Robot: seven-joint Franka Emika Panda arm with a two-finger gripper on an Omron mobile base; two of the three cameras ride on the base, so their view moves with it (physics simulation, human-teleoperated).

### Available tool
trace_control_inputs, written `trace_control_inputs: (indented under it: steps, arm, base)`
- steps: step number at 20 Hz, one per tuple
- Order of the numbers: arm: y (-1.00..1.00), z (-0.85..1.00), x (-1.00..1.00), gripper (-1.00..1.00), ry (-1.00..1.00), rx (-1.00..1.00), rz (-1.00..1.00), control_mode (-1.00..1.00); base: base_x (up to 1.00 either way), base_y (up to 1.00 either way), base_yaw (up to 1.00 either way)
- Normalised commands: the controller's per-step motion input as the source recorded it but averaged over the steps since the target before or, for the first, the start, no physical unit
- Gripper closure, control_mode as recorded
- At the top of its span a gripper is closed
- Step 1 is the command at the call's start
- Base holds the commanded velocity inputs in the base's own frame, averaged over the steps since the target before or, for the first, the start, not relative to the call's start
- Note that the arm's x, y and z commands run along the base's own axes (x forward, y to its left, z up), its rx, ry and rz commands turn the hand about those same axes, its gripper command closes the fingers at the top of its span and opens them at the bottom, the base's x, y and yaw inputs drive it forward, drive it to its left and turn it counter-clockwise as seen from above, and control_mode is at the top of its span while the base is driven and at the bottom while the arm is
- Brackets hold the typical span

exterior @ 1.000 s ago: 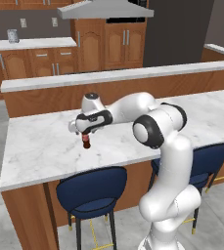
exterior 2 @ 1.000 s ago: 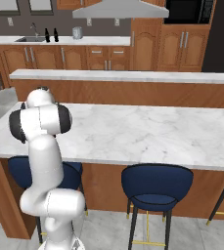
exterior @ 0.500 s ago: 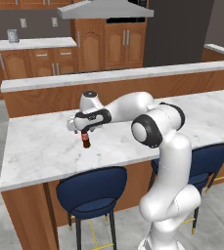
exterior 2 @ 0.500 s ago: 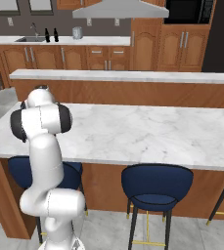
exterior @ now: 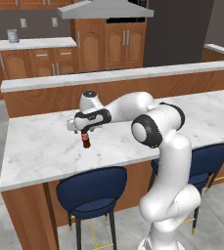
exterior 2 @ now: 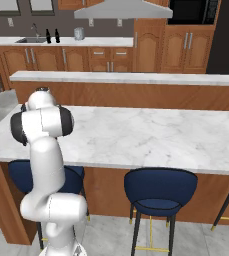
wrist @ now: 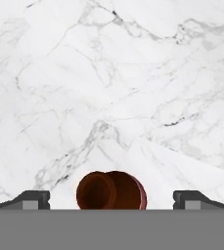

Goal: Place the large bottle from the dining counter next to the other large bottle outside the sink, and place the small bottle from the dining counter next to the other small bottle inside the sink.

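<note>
Small dark red-brown bottle point(exterior: 85, 139) upright on the dining counter point(exterior: 45, 146), toward the slab's left end, roughly midway between the front edge and the raised wooden back ledge point(exterior: 123, 75). From the hand camera, bottle point(wrist: 111, 190) seen from directly above: round top and rounded shoulders against veined white-grey marble point(wrist: 113, 88), centred between the two dark fingertips point(wrist: 31, 199), clear of both. Gripper point(exterior: 84, 129) just over the bottle's top, pointing down, jaws spread wide, nothing pinched. White arm reaching leftward from its shoulder over the counter, dark wrist band just above the bottle. Under the counter's front edge, navy padded stools point(exterior: 91, 191) against the brown wood panel base; the same stools point(exterior 2: 160, 187) visible from the right base camera, where the arm's upright body stands in front of the counter point(exterior 2: 151, 135) and hides the hand. Beyond the back ledge, wooden cabinets along the far wall under a grey range hood point(exterior 2: 122, 9). At the far left corner in the right base camera, the sink point(exterior 2: 32, 40) with its curved tap, two dark bottles point(exterior 2: 52, 36) standing just beside it on the worktop, and a pale grey jar-like thing point(exterior 2: 78, 33) a little further right; too small to tell more.
</note>
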Motion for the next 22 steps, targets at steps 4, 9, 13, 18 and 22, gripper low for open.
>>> trace_control_inputs:
  steps: [4,9,13,18,22]
  arm:
    - [-0.05,0.06,0.0,-1.0,0.0,0.0,0.0,-1.0]
    - [-0.06,0.05,0.0,-1.0,0.0,0.0,0.0,-1.0]
    - [-0.05,0.0,0.0,-1.0,0.0,0.0,0.0,-1.0]
    - [0.0,-0.02,-0.04,-1.0,0.01,0.0,0.0,-1.0]
    - [0.0,0.0,-0.03,-1.0,0.0,0.0,0.0,-1.0]
  base:
    - [0.0,0.0,0.0]
    - [0.0,0.0,0.0]
    - [0.0,0.0,0.0]
    - [0.0,0.0,0.0]
    - [0.0,0.0,0.0]
